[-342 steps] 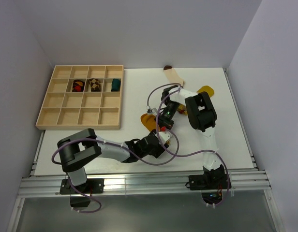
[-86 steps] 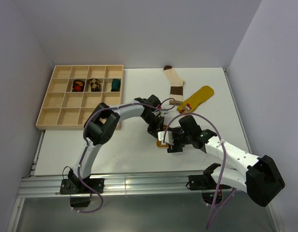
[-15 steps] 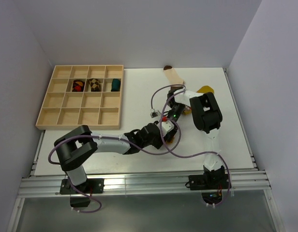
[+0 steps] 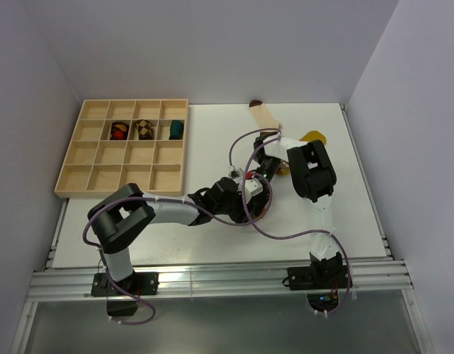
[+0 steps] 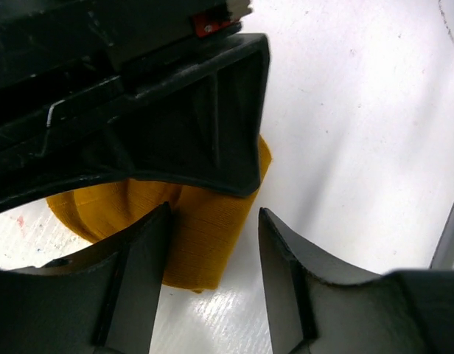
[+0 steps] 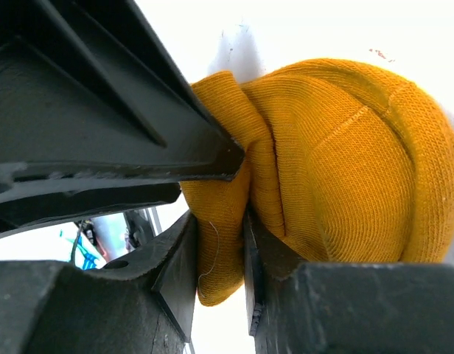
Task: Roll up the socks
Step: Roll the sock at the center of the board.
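Mustard sock [image 6: 323, 162] is half-rolled: right gripper [image 6: 218, 254] pinches its fold, left gripper [image 5: 214, 225] spread open around it; cream sock [image 4: 262, 112] and yellow sock [image 4: 313, 136] wait unrolled, far right.

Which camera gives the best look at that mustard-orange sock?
The right wrist view: the mustard-orange sock fills it, its folds pinched in the right gripper. The left wrist view shows only a patch beyond the open left gripper. The top view hides it almost wholly beneath the two grippers.
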{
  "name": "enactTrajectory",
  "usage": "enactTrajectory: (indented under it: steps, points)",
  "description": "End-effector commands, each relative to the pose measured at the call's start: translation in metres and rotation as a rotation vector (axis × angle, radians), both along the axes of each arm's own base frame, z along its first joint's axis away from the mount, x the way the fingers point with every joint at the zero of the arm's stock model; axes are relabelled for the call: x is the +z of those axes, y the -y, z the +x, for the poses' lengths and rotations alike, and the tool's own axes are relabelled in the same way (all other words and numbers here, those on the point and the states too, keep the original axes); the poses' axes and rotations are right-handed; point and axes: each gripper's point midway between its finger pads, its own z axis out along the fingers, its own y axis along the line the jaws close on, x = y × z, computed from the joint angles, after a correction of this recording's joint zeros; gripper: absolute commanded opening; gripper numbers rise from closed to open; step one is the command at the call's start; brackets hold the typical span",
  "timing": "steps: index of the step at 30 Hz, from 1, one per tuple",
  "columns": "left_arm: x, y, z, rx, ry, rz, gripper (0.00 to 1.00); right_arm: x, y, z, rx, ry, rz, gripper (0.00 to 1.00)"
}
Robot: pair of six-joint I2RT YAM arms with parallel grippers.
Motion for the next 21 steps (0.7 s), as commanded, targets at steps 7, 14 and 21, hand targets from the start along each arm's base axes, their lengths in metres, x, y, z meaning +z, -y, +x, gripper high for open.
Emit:
enactTrajectory:
  steps: [7, 14, 21]
  points:
    - [-0.009, -0.002, 0.001, 0.025, -0.191, -0.093, 0.30, -0.012, 0.009, 0.009, 0.014, 0.045, -0.042, 0.39]
    - [-0.035, -0.007, -0.011, 0.034, -0.369, -0.090, 0.05, 0.004, -0.002, 0.016, -0.088, 0.161, 0.048, 0.56]
    - [-0.046, -0.022, -0.016, 0.091, -0.569, -0.132, 0.00, 0.039, 0.013, 0.056, -0.338, 0.324, 0.173, 0.62]
